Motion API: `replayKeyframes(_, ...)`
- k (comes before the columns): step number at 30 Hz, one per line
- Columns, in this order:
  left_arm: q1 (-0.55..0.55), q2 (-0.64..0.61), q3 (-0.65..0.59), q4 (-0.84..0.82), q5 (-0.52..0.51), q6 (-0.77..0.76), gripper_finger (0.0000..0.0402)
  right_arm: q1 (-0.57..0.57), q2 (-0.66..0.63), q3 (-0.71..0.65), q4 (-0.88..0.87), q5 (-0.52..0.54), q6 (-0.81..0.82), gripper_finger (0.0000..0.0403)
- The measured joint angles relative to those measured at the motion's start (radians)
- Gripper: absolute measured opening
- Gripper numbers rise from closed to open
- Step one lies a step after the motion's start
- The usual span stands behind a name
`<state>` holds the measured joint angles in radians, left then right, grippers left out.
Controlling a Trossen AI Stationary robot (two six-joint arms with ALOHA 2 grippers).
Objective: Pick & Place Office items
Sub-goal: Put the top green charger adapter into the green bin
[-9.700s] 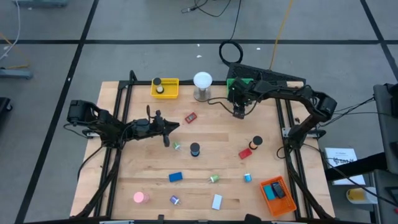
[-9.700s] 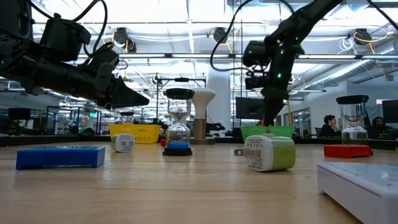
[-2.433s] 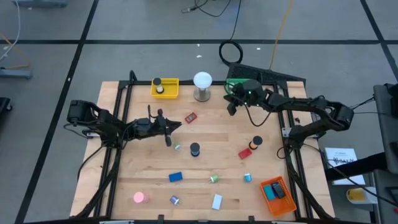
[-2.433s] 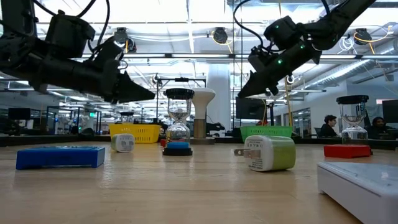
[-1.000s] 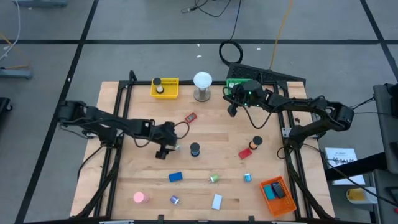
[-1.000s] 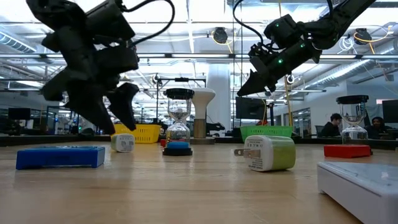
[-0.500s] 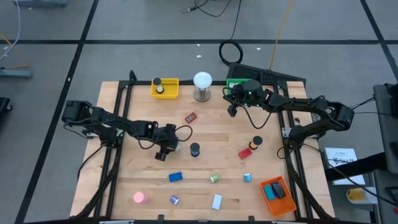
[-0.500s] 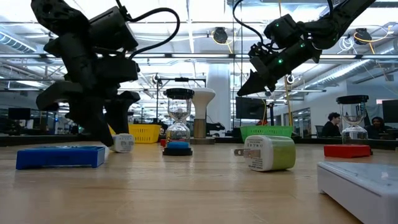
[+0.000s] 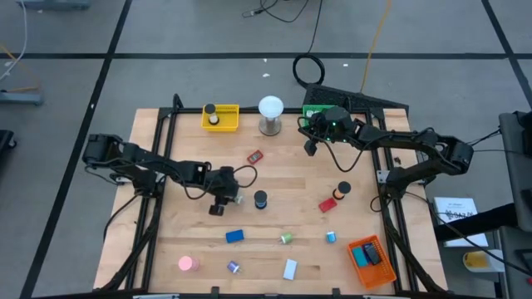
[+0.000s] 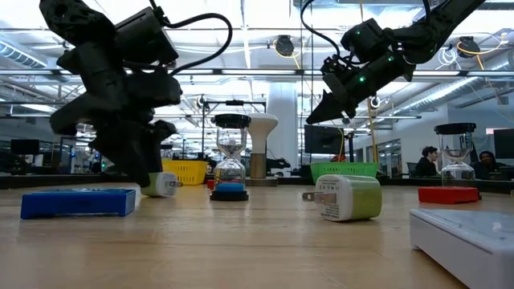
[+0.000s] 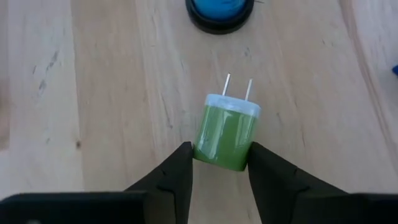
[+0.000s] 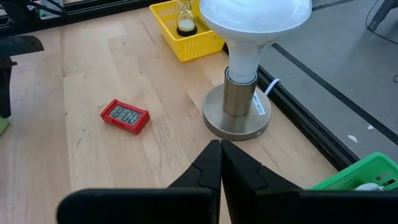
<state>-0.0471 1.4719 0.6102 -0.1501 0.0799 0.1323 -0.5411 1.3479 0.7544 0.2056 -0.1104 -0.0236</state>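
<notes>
since a second ago the left gripper (image 11: 219, 168) has narrowed onto the green plug adapter (image 11: 226, 134); fingers touch both sides on the table (image 11: 112, 112).

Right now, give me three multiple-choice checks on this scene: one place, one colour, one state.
1. The red clock lies: A in a tray; B on the bare table; C in a tool.
2. The plug between the left tool's fingers is: A blue; B green; C pink.
3. The right tool is: A wide open; B shut on the clock; C shut, empty.
B: the right wrist view shows it flat on the wood.
B: the left wrist view shows a green body.
C: its fingers meet with nothing between them.
</notes>
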Motion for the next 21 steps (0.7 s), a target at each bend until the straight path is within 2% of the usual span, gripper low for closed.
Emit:
replayKeyframes(6,0.000,-0.017,-0.022,0.013,0.002,-0.077,0.0129,0.000,0.000,0.000,-0.001,0.000,0.000,0.0000)
replayKeyframes(9,0.006,-0.053,-0.087,0.110,0.003,-0.116,0.0129,0.000,0.000,0.000,-0.007,0.000,0.000,0.0000)
replayKeyframes(12,0.036,-0.098,-0.185,0.305,0.004,-0.168,0.0128,0.000,0.000,0.000,-0.012,0.000,-0.007,0.0000)
replayKeyframes(16,0.094,-0.117,-0.313,0.722,0.002,-0.225,0.0128,0.000,0.001,0.000,0.000,-0.003,0.002,0.0000)
replayKeyframes(18,0.126,-0.100,-0.349,0.883,-0.005,-0.237,0.0128,0.000,0.001,0.000,0.003,-0.017,0.029,0.0000)
replayKeyframes(21,0.165,-0.066,-0.362,1.035,-0.038,-0.225,0.0128,0.001,0.001,0.000,0.016,-0.031,0.067,0.0000)
